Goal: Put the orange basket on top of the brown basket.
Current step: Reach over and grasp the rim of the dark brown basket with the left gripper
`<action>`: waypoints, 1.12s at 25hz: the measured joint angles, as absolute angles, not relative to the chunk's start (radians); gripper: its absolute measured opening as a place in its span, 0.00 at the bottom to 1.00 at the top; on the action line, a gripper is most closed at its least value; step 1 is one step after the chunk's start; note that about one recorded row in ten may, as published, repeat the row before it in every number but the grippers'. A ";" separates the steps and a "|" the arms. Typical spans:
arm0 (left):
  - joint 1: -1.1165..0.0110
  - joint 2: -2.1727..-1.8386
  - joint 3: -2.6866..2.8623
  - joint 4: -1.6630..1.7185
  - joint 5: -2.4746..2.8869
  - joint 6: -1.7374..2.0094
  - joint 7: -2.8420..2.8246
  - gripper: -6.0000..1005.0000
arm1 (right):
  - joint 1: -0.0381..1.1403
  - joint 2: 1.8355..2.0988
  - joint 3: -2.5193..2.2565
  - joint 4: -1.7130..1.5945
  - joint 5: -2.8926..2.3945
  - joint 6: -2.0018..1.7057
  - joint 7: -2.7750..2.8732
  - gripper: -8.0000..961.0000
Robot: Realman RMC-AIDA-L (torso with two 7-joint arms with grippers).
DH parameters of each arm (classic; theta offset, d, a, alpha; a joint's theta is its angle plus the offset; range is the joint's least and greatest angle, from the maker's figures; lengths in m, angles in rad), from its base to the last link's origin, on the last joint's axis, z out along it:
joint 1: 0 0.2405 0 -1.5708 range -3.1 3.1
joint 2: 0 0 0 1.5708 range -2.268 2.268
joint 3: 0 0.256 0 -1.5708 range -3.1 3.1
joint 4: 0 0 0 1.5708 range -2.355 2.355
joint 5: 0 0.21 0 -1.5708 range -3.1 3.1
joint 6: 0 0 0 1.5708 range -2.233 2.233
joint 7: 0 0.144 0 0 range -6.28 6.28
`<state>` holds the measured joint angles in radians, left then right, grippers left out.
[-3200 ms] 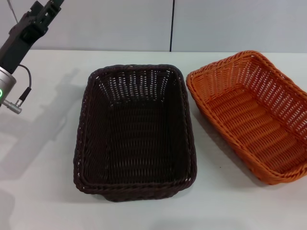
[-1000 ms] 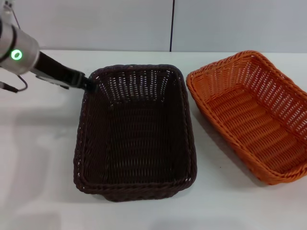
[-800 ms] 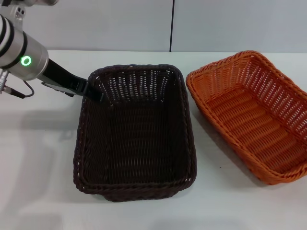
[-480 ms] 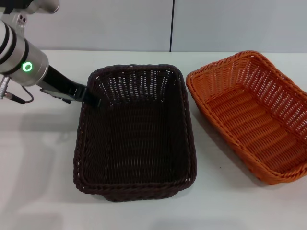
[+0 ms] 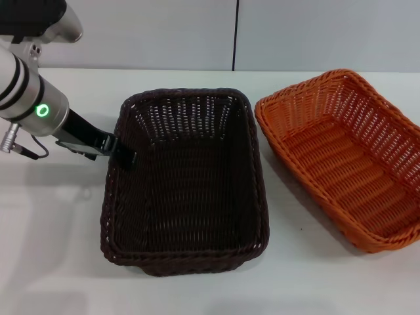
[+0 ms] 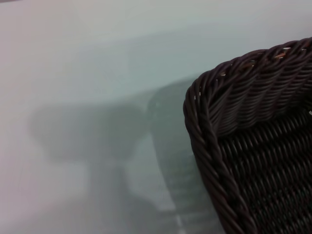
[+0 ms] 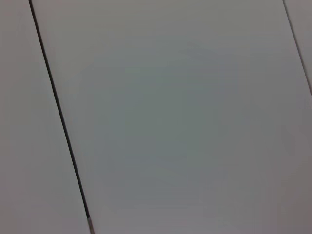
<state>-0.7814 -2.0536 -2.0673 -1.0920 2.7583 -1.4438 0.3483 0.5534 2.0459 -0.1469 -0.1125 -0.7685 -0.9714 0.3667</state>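
Note:
The brown basket (image 5: 186, 180) stands in the middle of the white table (image 5: 52, 223), empty. The orange basket (image 5: 344, 154) stands to its right, also empty, turned at a slight angle and close to the brown basket's right rim without clearly touching it. My left gripper (image 5: 123, 152) reaches in from the left, and its dark tip is at the brown basket's left rim, about a third of the way from the far corner. The left wrist view shows a corner of the brown basket's braided rim (image 6: 214, 161) close up. My right gripper is out of view.
A grey panelled wall (image 5: 236, 33) with a dark vertical seam runs behind the table. The right wrist view shows only such panels (image 7: 185, 122). The left arm's silver wrist (image 5: 26, 98) with a green light hangs over the table's left side.
My left arm came down from the far left and reached the brown basket's far left corner. Over the last second its tip has slid nearer along the left rim. Both baskets stay put.

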 joint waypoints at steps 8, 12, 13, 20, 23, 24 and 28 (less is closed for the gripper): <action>-0.787 -2.055 -2.059 -1.042 2.764 -1.413 0.343 0.73 | 0.558 2.045 -0.153 -0.106 -0.771 -0.964 0.365 0.87; -0.788 -2.056 -2.061 -1.050 2.760 -1.413 0.343 0.61 | 0.562 2.045 -0.153 -0.106 -0.773 -0.957 0.361 0.87; -0.788 -2.056 -2.061 -1.052 2.757 -1.413 0.343 0.59 | 0.562 2.045 -0.153 -0.106 -0.773 -0.957 0.361 0.87; -0.800 -2.055 -2.059 -1.065 2.756 -1.417 0.345 0.44 | 0.568 2.044 -0.153 -0.112 -0.773 -0.926 0.359 0.87; -0.804 -2.055 -2.060 -1.065 2.756 -1.420 0.347 0.35 | 0.568 2.043 -0.153 -0.113 -0.771 -0.926 0.359 0.87; -0.804 -2.055 -2.060 -1.065 2.756 -1.420 0.347 0.30 | 0.567 2.043 -0.153 -0.113 -0.771 -0.926 0.359 0.87; -0.811 -2.055 -2.060 -1.069 2.757 -1.421 0.352 0.26 | 0.566 2.042 -0.153 -0.114 -0.770 -0.926 0.358 0.87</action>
